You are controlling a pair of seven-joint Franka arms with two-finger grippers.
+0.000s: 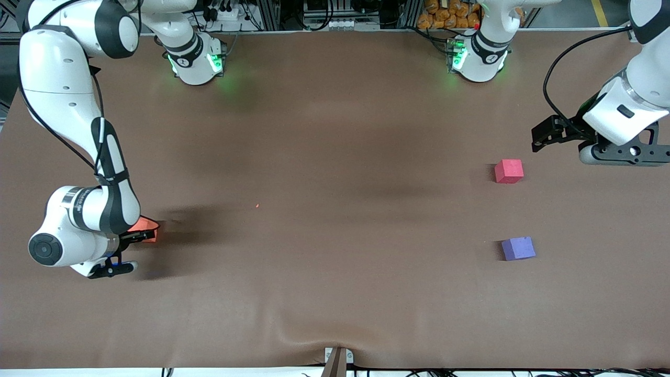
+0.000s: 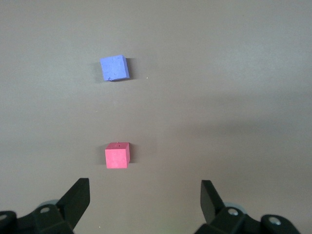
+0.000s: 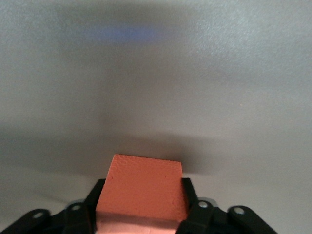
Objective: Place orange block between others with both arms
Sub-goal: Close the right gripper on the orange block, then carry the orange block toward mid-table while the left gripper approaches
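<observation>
Orange block point(image 3: 141, 192) seemingly pinched by right gripper point(image 3: 141, 204); front hides it; left gripper point(image 2: 145, 200) agape.

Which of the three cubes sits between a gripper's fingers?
The orange block, flanked by the right gripper fingers; the pinkish-red cube and purple cube sit untouched.

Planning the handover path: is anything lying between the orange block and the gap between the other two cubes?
Nothing visible. Bare table lies between the orange block in the right tool and the pinkish-red cube and purple cube.
</observation>
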